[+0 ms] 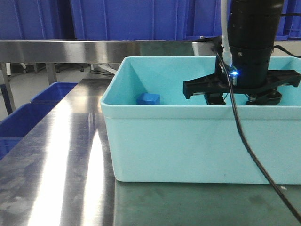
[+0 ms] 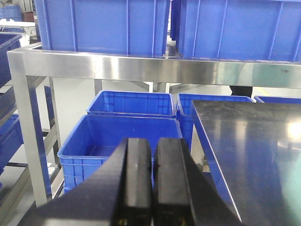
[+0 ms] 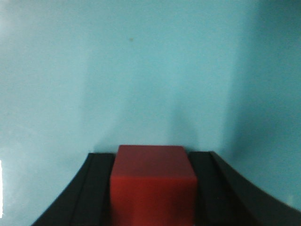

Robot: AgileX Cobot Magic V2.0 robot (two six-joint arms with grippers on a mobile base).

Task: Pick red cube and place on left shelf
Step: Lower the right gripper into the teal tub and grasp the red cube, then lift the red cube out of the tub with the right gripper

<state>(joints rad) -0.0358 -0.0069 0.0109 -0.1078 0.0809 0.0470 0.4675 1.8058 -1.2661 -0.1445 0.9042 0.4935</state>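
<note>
Down inside the pale turquoise plastic bin (image 1: 188,150), the right gripper (image 1: 241,100) looks clamped on the small red cube (image 3: 153,186). A shallow hold could let it slip on lifting, or it could snag the bin's rim. Outside the bin, the left gripper (image 2: 153,188) is shut and empty.

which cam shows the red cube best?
Right wrist view: the red cube fills the lower centre, close up, between the jaws. Front view shows only the right gripper down inside the teal bin; the cube is hidden behind its wall. Left wrist view faces blue crates, no cube.
</note>
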